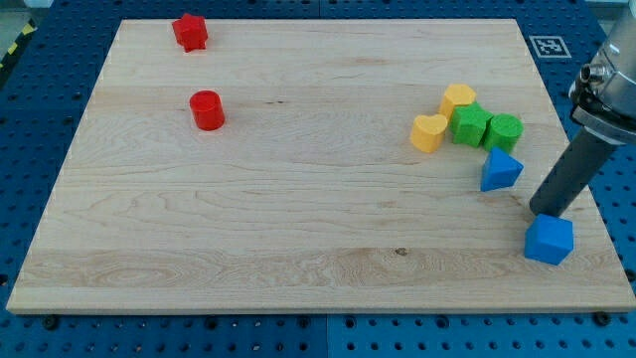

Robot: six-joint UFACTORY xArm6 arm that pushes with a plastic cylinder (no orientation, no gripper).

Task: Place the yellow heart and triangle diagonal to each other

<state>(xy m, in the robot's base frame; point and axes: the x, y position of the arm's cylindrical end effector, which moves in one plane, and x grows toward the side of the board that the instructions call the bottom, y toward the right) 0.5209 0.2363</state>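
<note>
The yellow heart (429, 132) lies at the right of the wooden board (298, 199), touching the left side of a green star (470, 126). The blue triangle (501, 170) lies below and to the right of the heart, just under a green cylinder (504, 131). My dark rod comes down from the view's right edge. My tip (546, 213) is to the lower right of the triangle, apart from it, and right at the top edge of a blue cube (549, 240).
A yellow pentagon-like block (458, 98) sits above the green star. A red star (189, 32) lies at the top left and a red cylinder (207, 109) below it. The board's right edge is close to the blue cube.
</note>
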